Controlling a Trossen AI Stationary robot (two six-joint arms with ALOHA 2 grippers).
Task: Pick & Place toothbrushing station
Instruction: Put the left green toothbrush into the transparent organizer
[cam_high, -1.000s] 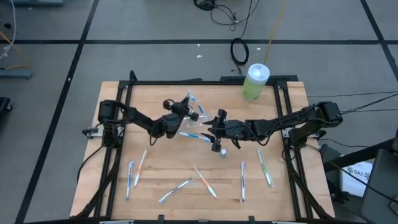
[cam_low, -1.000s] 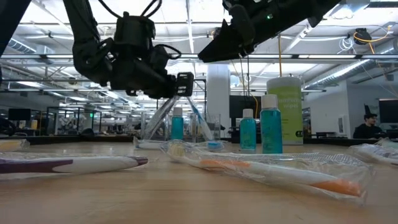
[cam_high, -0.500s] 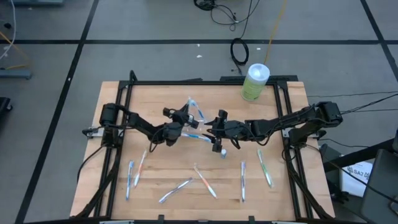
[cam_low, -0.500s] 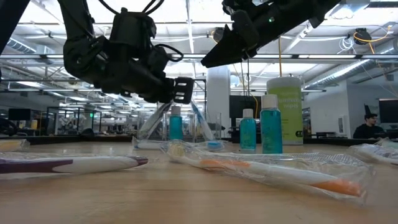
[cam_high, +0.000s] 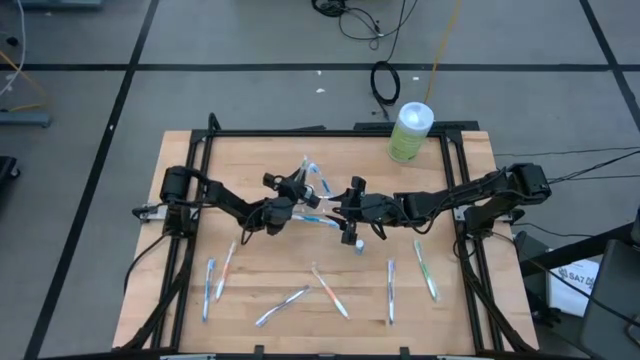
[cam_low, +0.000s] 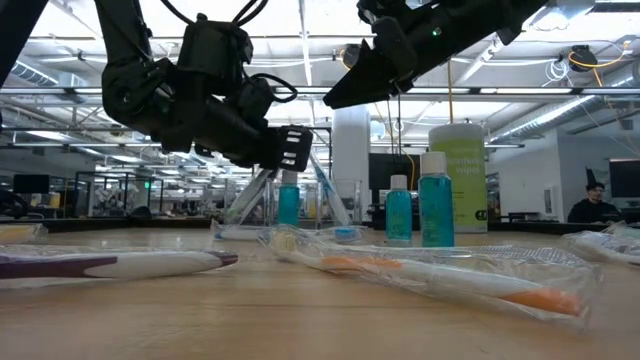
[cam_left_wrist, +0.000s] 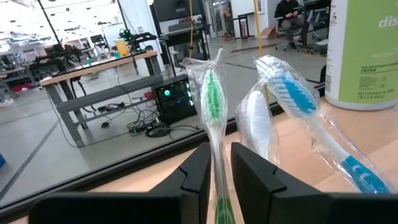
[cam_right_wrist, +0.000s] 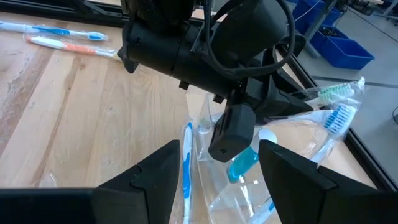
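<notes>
- Wooden plank desk (cam_high: 260, 155) with a black frame is sitting on grey floor; the low view is looking into an open workshop with ceiling strip lights, and a person (cam_low: 590, 201) is sitting far off at its right.
- Large pale-green canister (cam_high: 410, 132) is standing at the desk's far edge, toward the right corner.
- Small clear plastic cup (cam_high: 318, 196) is standing near the desk's middle, slightly toward the far edge — wrapped toothbrushes are leaning out of it.
- Left gripper (cam_left_wrist: 216, 167) is hovering just beside the cup, its fingers opened around the green toothbrush (cam_left_wrist: 212, 101) in its crinkled clear wrapper; a blue-bristled brush (cam_left_wrist: 297, 96) is standing alongside.
- Right gripper (cam_right_wrist: 214, 165) is hovering over the cup from the other side, fingers spread, touching nothing.
- White-capped teal bottles (cam_low: 421, 200) are standing upright just right of the cup.
- Loose toothbrushes (cam_high: 328, 291) — thin, bagged in film — are lying scattered along the near edge.
</notes>
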